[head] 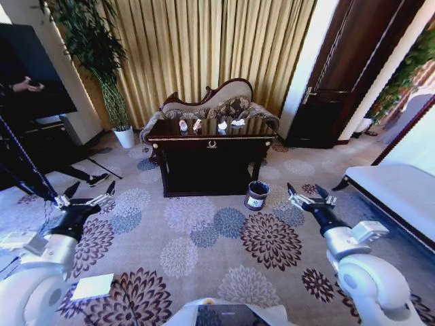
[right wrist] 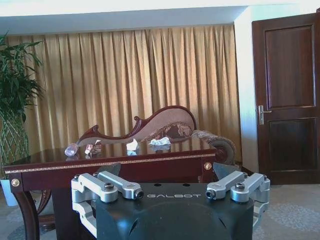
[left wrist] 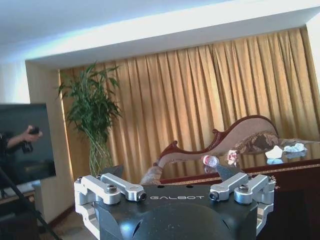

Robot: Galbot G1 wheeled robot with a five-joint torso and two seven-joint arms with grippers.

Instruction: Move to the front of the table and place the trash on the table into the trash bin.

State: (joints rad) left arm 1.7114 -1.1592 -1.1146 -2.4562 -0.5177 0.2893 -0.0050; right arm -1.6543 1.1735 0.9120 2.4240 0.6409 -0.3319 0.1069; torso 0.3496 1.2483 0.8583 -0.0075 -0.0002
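While the robot stands back on the flowered carpet (head: 224,238), the dark table (head: 212,144) sits ahead of it, in front of a patterned sofa (head: 211,102) and gold curtains (head: 204,47). Along the table's far edge lie the trash pieces: a clear bottle (head: 183,125) toward the left corner, a crushed carton (head: 197,124) just beside it, and crumpled paper (head: 222,125) and (head: 237,123) toward the right. The trash bin (head: 256,195) stands on the carpet near the table's front right leg. Left gripper (head: 87,193) and right gripper (head: 310,195) hover higher than the table top, well apart from the table, both spread and holding nothing
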